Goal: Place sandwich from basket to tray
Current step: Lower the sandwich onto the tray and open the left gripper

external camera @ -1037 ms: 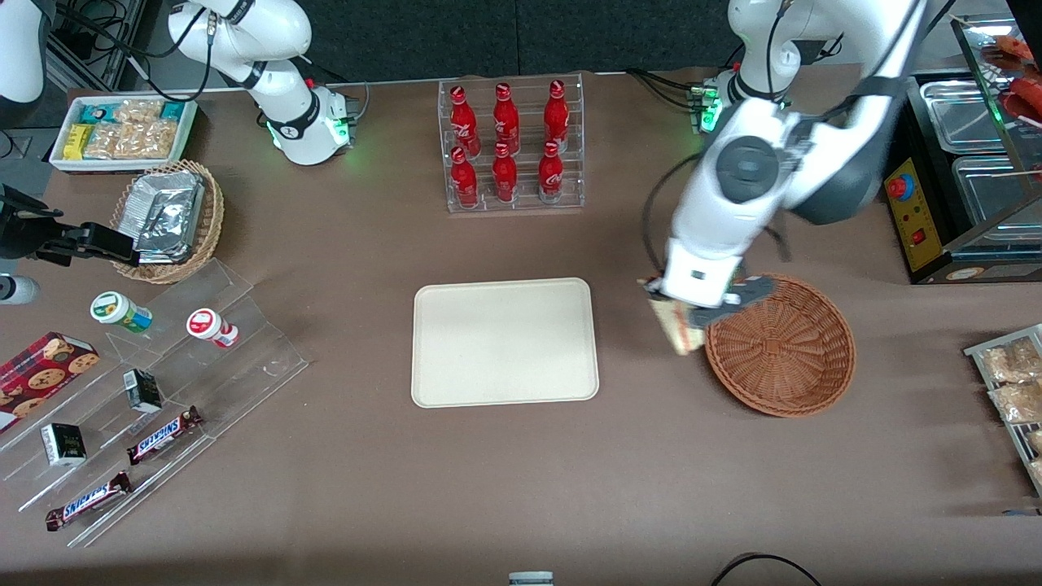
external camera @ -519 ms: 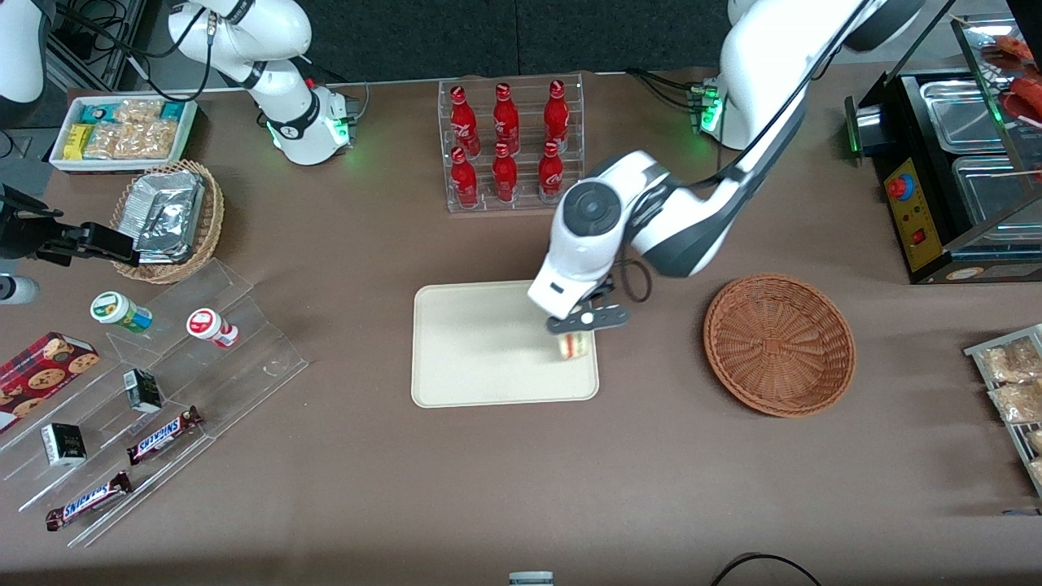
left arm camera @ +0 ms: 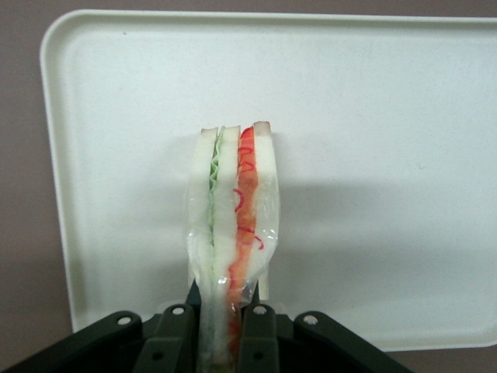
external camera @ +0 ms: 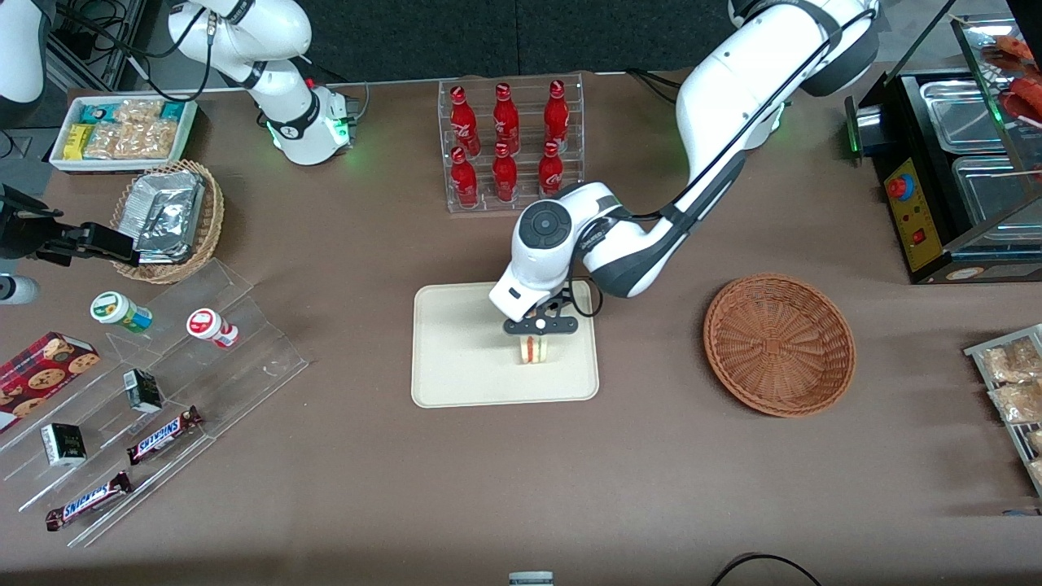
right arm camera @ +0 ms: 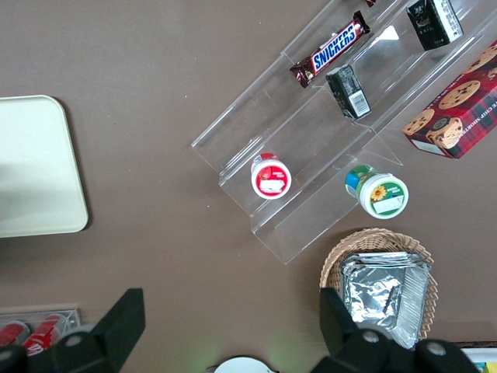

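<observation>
My left gripper (external camera: 538,335) (left arm camera: 224,311) is shut on the sandwich (external camera: 535,349) (left arm camera: 233,233), a plastic-wrapped wedge of pale bread with green and red-orange filling. It holds the sandwich edge-up over the cream-white tray (external camera: 464,358) (left arm camera: 373,116), above the tray's half nearer the basket. Whether the sandwich touches the tray surface cannot be told. The reddish-brown wicker basket (external camera: 779,343) stands beside the tray, toward the working arm's end, with nothing in it.
A clear rack of red cola bottles (external camera: 509,146) stands farther from the camera than the tray. Toward the parked arm's end are a tan wicker basket with foil packets (external camera: 167,220), a clear stepped display with snacks (external camera: 146,407) and a white snack bin (external camera: 122,130). A black appliance (external camera: 961,171) is near the working arm.
The gripper has carried the sandwich from the basket's rim across the table to above the tray, then a little farther in over the tray. The basket now stands uncovered.
</observation>
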